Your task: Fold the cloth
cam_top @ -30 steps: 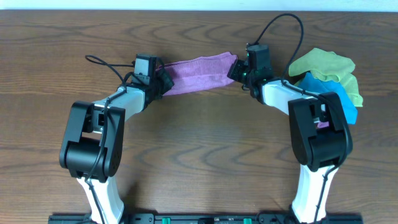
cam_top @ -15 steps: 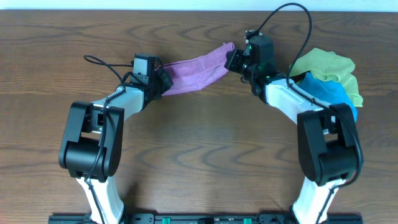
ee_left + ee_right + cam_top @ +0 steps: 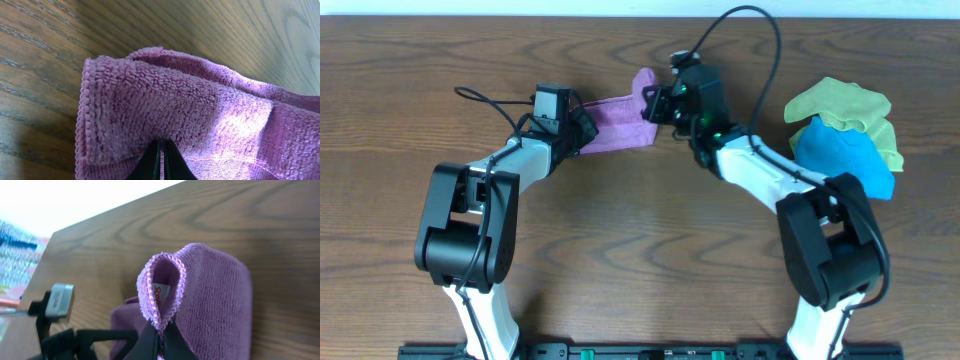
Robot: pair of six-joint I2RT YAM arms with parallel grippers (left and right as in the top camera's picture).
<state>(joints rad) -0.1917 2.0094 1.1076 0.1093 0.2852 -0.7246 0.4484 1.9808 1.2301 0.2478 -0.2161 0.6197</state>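
The left gripper [image 3: 582, 128] sits left of centre, jaws pinched tight on 1 end of the cloth [image 3: 618, 122]. The cloth stretches across the far middle of the table [image 3: 640, 260]. The right gripper [image 3: 655, 103] clamps its other end, where the hem curls over. At far right, a yellow-green cloth [image 3: 840, 100] touches a blue cloth [image 3: 842, 158].

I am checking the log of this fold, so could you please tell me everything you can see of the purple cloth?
The purple cloth is small, lilac and fluffy, like microfibre, with a stitched hem. The left gripper pinches one end, the right gripper the other, both shut on it. The right end is lifted and curled toward the left, a white tag with red print showing inside the loop. Whether its middle touches the table is unclear.
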